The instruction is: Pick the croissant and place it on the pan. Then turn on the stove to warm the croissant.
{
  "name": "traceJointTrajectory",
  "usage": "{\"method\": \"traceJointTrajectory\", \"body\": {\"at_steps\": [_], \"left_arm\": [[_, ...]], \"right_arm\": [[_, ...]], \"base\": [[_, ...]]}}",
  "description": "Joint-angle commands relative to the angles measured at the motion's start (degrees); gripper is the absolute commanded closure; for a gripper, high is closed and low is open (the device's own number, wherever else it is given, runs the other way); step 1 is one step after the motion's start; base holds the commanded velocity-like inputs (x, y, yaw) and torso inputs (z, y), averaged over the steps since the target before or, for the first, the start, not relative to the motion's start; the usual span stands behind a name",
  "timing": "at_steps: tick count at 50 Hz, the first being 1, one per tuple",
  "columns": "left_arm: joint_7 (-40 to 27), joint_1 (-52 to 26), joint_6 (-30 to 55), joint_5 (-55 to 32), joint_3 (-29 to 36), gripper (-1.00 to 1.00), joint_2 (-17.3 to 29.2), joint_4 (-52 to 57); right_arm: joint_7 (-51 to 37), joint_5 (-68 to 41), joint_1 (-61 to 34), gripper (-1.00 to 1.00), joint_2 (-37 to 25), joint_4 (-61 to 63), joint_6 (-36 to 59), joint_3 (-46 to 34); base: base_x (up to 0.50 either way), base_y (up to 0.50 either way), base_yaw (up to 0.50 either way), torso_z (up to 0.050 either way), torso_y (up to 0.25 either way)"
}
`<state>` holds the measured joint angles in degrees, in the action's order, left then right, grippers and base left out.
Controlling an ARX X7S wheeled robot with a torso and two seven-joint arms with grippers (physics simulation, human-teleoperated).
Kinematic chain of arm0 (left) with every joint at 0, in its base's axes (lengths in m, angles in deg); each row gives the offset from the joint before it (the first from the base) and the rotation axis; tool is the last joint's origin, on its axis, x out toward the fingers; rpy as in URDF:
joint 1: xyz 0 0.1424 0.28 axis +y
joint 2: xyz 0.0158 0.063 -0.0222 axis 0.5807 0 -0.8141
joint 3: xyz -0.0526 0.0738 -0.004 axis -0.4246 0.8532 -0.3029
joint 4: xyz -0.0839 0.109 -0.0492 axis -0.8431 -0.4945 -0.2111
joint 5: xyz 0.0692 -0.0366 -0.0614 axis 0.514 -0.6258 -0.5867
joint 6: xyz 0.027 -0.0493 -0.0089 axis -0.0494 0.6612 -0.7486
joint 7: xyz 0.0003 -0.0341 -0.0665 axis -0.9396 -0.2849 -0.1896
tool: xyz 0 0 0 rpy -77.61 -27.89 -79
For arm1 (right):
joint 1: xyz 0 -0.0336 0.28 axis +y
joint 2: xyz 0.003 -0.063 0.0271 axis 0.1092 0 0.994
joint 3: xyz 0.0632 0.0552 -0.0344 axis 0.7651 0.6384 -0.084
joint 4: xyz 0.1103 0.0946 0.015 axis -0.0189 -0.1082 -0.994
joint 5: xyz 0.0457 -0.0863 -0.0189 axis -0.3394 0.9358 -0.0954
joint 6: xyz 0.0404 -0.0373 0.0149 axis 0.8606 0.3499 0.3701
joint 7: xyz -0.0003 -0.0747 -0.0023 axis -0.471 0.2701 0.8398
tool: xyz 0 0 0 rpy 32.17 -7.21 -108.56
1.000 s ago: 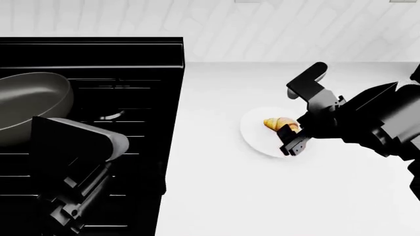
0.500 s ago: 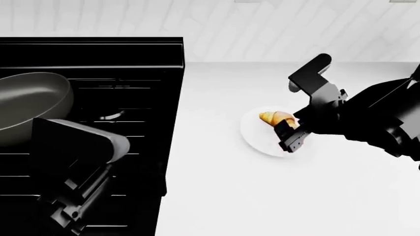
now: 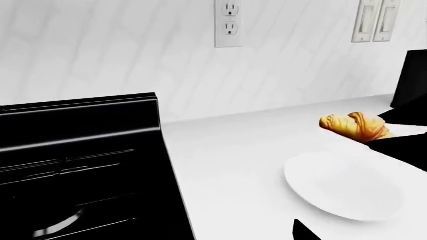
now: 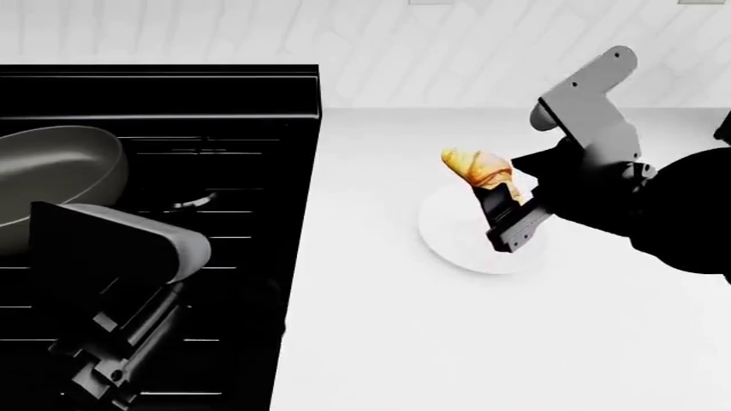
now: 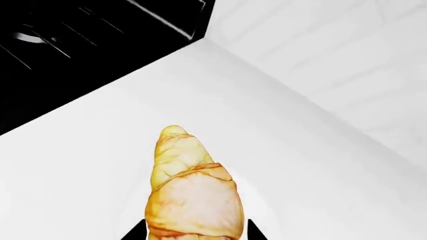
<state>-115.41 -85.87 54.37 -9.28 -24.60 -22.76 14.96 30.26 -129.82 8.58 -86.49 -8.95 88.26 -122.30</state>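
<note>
Lifted since a second ago, the croissant (image 4: 478, 167) is now hanging above the white plate (image 4: 457, 235), clamped in the right tool (image 4: 494, 195), its long axis pointing out toward the stove (image 4: 205, 171). Well off to the left, the pan (image 4: 51, 175) is waiting on the burners; the left tool's state is not showing.

Right end effector (image 4: 499, 195) clamped, raised; left arm low.

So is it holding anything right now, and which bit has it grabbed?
Yes, the right claw holds the croissant by one end, raised above the white plate. The left claw is over the stove.
</note>
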Motion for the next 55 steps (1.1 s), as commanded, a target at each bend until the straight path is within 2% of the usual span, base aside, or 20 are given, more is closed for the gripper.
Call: {"method": "traceJointTrajectory", "body": {"at_steps": [1, 10, 23, 55], "left_arm": [[-1.14, -0.27, -1.29, -1.65, -0.98, -1.0, 1.06, 1.03], [-1.59, -0.51, -1.87, -2.19, -0.8, -1.0, 1.24, 1.15], [-3.34, -1.68, -2.4, -3.77, 0.01, -1.0, 1.97, 1.78], [-5.9, -1.87, -3.85, -6.66, 0.06, -1.0, 4.1, 3.2]], "right_arm": [[-10.1, -8.63, 4.37, 1.0, -3.43, 7.83, -0.96, 8.78], [-15.16, -14.14, 6.11, 1.0, -5.04, 10.4, -2.33, 13.14], [-14.72, -14.45, 6.73, 1.0, -5.99, 11.41, -3.7, 14.08], [-13.78, -14.17, 5.87, 1.0, -6.25, 12.78, -4.06, 13.6]], "base": [[0.0, 0.0, 0.0, 0.0, 0.0], [0.0, 0.0, 0.0, 0.0, 0.0], [0.0, 0.02, 0.0, 0.0, 0.0], [0.0, 0.5, 0.0, 0.0, 0.0]]}}
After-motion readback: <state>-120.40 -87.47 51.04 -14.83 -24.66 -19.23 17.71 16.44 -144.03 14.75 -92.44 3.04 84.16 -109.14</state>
